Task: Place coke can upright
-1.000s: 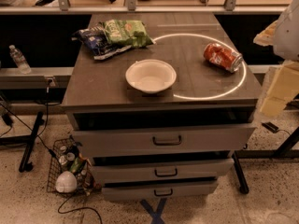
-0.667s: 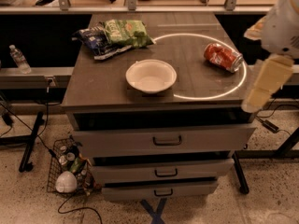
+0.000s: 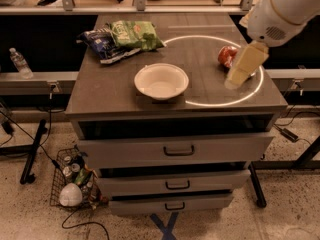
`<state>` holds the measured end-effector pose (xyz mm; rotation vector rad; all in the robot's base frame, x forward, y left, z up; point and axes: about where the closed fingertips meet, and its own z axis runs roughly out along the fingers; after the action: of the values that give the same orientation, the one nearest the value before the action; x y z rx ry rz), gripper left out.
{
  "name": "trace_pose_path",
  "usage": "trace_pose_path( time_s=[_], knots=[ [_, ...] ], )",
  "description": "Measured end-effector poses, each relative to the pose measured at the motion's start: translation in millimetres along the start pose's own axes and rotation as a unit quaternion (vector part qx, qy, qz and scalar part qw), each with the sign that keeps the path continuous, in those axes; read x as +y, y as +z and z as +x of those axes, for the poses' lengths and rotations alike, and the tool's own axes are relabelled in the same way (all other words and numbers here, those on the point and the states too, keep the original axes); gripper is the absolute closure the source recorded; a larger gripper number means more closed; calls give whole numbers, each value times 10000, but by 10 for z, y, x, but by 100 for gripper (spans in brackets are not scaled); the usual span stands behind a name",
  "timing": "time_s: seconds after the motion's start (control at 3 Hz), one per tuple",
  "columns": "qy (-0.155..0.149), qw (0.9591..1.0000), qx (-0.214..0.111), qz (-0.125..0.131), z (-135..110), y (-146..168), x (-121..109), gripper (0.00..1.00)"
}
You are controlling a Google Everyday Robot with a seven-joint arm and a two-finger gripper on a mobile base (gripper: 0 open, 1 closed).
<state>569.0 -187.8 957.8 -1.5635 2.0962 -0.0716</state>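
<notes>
The coke can [image 3: 226, 55] is a small red can lying on its side at the right of the cabinet top [image 3: 110, 91], inside a ring of white light. My gripper [image 3: 244, 65] hangs from the white arm [image 3: 285, 9] that comes in from the upper right. It is just over the can's right side and hides part of it. It does not touch the can.
A white bowl [image 3: 161, 80] sits at the middle of the top. A green chip bag [image 3: 134, 34] and a blue chip bag [image 3: 102, 41] lie at the back left. Drawers [image 3: 178, 150] are below. A water bottle [image 3: 20, 62] and a wire basket [image 3: 75, 184] are at the left.
The arm and gripper have moved left from the cabinet's right edge in over the top and now cover part of the can. The can has not moved.
</notes>
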Motion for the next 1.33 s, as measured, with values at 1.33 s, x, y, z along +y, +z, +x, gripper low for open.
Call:
trace_pose_path(
  time_s=[1.33],
  knots=[
    [1540, 9863, -139, 572, 285, 1337, -1381, 0]
  ],
)
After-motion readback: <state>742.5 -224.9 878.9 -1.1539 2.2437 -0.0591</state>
